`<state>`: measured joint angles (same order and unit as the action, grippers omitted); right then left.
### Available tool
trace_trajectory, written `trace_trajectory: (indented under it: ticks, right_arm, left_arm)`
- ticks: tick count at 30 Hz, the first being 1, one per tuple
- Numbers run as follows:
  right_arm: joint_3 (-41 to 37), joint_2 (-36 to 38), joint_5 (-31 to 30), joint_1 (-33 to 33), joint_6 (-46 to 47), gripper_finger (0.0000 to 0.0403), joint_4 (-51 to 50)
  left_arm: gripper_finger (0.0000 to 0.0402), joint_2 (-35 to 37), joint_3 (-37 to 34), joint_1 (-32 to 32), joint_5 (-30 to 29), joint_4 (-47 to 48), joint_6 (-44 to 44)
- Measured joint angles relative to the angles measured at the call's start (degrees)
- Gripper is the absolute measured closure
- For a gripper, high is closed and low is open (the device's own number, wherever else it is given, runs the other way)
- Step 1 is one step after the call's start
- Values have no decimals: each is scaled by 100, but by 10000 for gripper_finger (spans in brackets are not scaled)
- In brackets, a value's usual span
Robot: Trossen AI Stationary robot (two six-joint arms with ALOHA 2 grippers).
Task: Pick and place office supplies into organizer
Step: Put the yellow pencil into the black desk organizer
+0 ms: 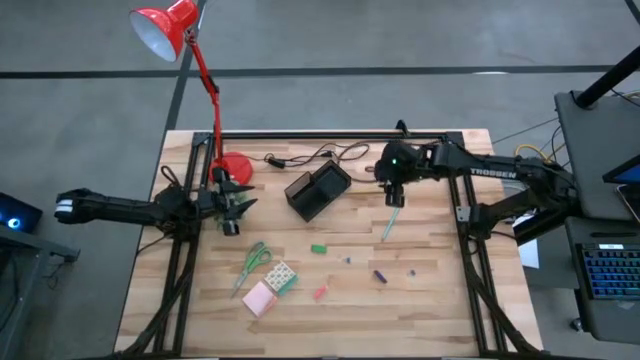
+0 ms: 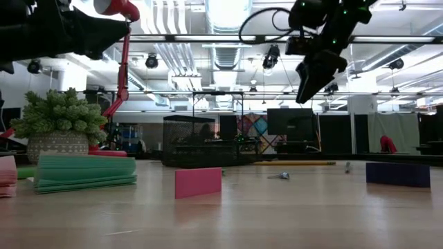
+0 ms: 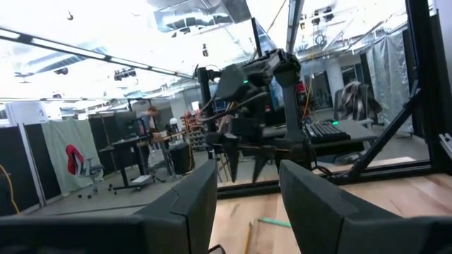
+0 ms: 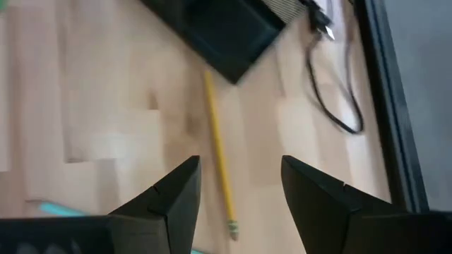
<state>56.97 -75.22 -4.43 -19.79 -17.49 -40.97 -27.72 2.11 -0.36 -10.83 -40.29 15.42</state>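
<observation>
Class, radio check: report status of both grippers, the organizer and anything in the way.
Right gripper open, empty, above pencil beside organizer. Left gripper open, empty, waiting by lamp base. Nothing blocking.

A red lamp (image 1: pixel 190 60) stands at the wooden table's (image 1: pixel 420 310) far left edge, a black cable (image 1: pixel 320 155) trailing just beside its base, a potted plant (image 2: pixel 59 128) in front.

L arm is reaching in from table's left edge, left gripper (image 1: pixel 233 207) raised, fingers apart, empty. R arm is hovering mid-table, right gripper (image 4: pixel 236 187) pointing down, fingers apart, empty.
</observation>
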Motion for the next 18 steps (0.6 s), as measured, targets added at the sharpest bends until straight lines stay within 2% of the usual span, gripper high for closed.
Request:
trace_trajectory:
  ticks: [7, 18]
  right_arm:
    - [-5, -141, 298, -451, -520, 216, 20]
    - [-5, -1006, 318, -490, -812, 216, 101]
  left_arm:
    - [259, -104, 0, 0, 0, 20, 0]
    - [259, -104, 0, 1, 0, 20, -4]
